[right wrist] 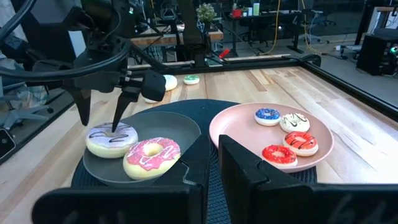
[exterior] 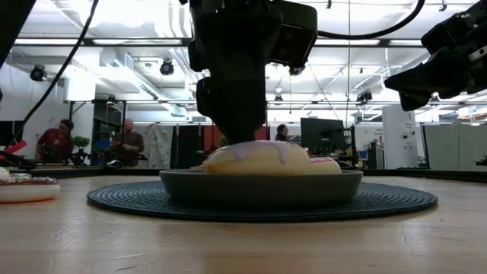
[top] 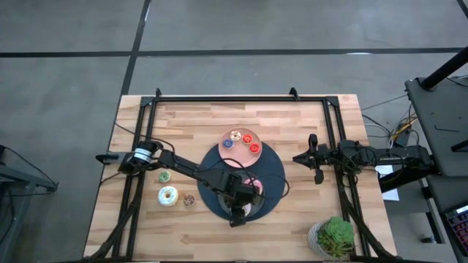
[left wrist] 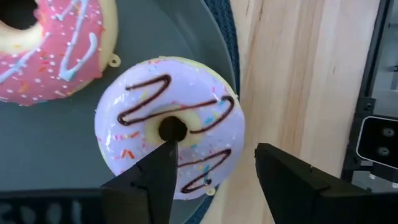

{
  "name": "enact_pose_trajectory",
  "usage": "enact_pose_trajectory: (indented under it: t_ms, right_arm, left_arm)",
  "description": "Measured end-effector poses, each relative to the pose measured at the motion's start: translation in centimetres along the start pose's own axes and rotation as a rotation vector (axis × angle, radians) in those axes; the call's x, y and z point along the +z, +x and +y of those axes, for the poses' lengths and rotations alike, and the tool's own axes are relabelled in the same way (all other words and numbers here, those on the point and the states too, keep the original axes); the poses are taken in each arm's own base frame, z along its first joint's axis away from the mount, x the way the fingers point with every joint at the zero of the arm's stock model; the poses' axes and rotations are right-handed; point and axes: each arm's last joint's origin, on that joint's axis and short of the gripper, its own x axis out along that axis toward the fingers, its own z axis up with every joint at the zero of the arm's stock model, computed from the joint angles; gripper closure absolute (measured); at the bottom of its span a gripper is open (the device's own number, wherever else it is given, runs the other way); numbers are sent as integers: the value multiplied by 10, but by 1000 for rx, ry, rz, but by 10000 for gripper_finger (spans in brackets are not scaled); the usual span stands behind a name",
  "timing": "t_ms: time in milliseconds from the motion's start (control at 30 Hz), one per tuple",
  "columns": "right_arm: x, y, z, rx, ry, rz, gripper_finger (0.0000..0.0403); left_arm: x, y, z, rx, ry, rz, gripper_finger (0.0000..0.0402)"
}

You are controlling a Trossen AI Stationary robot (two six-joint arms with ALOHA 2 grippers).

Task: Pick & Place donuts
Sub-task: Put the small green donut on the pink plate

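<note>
The wooden table (top: 219,117) has much free surface at its far side and corners. In the middle lies a dark round mat (top: 274,164), and on it the dark grey plate (right wrist: 180,124) and the pink plate (right wrist: 233,134), touching rim to rim. The left hand (left wrist: 211,168) stands over the lilac donut (left wrist: 134,130), fingers apart, one tip in the hole, one outside beyond the plate's edge. The pink donut (right wrist: 151,155) lies just beside it. The right hand (top: 316,157) waits near the right rail, fingers nearly closed. Four tiny donuts (right wrist: 286,137) sit on the pink plate; the white sprinkled donut (top: 167,196) rests at the left.
</note>
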Motion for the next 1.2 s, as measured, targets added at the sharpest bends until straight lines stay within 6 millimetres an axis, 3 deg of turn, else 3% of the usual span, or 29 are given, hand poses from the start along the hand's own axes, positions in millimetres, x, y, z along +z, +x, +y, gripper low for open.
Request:
enact_pose_trajectory:
  t_ms: [400,967,1200]
  right_arm:
    - [0,0,0,0,0,0,374]
    - [0,0,0,0,0,0,374]
    - [0,0,0,0,0,0,374]
  left_arm:
    - [3,-6,-3,-9,7,-7,213]
    - [13,-53,-22,15,106,21,213]
    - [14,-74,-25,110,155,22,213]
